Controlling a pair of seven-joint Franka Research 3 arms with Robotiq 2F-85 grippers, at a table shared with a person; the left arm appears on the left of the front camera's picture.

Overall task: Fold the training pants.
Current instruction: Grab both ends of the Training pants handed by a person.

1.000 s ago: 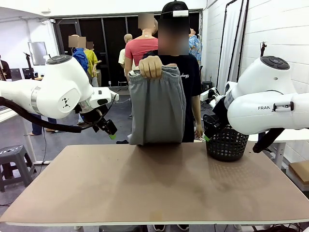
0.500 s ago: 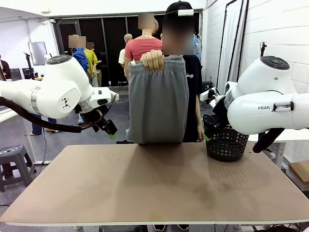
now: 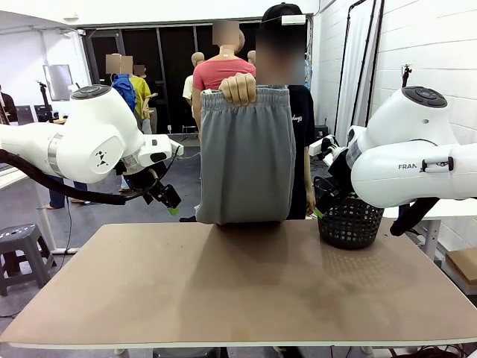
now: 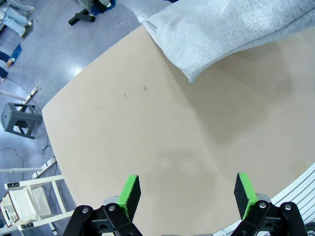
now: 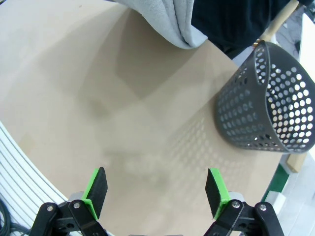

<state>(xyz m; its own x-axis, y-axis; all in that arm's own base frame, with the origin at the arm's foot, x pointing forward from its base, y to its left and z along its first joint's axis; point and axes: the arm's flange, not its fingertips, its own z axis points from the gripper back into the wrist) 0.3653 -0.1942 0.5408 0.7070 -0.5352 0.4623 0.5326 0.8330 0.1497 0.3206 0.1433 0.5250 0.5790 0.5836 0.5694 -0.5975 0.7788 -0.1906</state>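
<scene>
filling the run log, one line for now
training pants: hanging from person's hand over table | left gripper: open | right gripper: open

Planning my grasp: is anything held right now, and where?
A person's hand holds the pants by the waistband. The left end effector and right end effector are open and empty.

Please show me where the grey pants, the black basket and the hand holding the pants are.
grey pants [image 3: 244, 160]: front view, middle of the hanging cloth.
black basket [image 3: 354, 224]: front view, its perforated side wall.
person's hand [image 3: 238, 89]: front view, knuckles gripping the waistband.
</scene>
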